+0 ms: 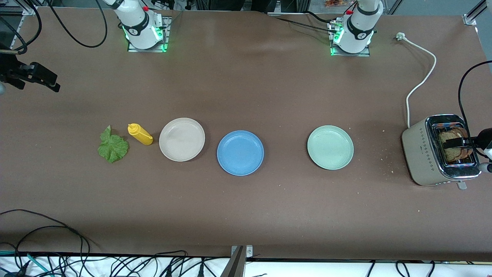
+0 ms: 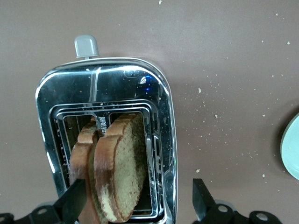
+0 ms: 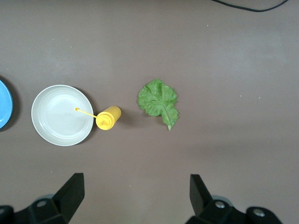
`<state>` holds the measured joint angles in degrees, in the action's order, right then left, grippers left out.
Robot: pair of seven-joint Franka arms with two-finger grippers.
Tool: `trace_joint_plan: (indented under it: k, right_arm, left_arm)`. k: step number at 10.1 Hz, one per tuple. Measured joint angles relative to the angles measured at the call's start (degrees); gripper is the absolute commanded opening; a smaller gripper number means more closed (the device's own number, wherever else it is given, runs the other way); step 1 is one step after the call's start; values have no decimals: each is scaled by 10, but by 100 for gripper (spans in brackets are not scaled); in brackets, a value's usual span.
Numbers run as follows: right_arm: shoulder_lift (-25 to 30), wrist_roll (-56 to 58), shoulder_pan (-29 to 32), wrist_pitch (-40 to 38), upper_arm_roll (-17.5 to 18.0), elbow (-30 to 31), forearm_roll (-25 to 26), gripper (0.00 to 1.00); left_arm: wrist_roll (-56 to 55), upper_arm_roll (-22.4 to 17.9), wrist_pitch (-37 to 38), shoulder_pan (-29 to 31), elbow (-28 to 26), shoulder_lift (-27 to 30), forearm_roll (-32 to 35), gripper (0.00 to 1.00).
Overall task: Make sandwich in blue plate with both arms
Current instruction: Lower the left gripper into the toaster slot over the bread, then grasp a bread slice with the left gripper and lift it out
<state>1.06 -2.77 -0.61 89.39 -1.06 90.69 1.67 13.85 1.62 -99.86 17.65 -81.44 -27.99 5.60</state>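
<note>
While both arms hang with fingers spread and empty, you see the beige toaster [image 1: 426,152] at the left arm's end of the table, the left gripper [image 2: 138,203] over its two brown bread slices [image 2: 114,172]. Your round blue plate [image 1: 240,152] lies mid-table between the beige plate [image 1: 182,139] and pale green plate [image 1: 330,147]. The ruffled green lettuce leaf [image 3: 159,100] lies beside the yellow squeeze bottle [image 3: 108,117], under the right gripper [image 3: 135,200].
</note>
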Motion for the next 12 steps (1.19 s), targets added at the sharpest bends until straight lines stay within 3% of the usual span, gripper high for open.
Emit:
trace_joint_plan:
  k: [3, 4, 7, 8, 12]
  right_arm:
    - [0, 0, 0, 0, 0, 0, 0, 100]
    - [0, 0, 0, 0, 0, 0, 0, 100]
    - [0, 0, 0, 0, 0, 0, 0, 100]
    - [0, 0, 0, 0, 0, 0, 0, 100]
    - [0, 0, 0, 0, 0, 0, 0, 100]
  left_arm:
    - [0, 0, -10, 1, 0, -10, 0, 100]
    - [1, 0, -11, 2, 0, -13, 0, 93]
    - [2, 0, -12, 4, 0, -16, 0, 14]
    - [2, 0, -12, 4, 0, -16, 0, 0]
    - [2, 0, -12, 4, 3, -16, 0, 0]
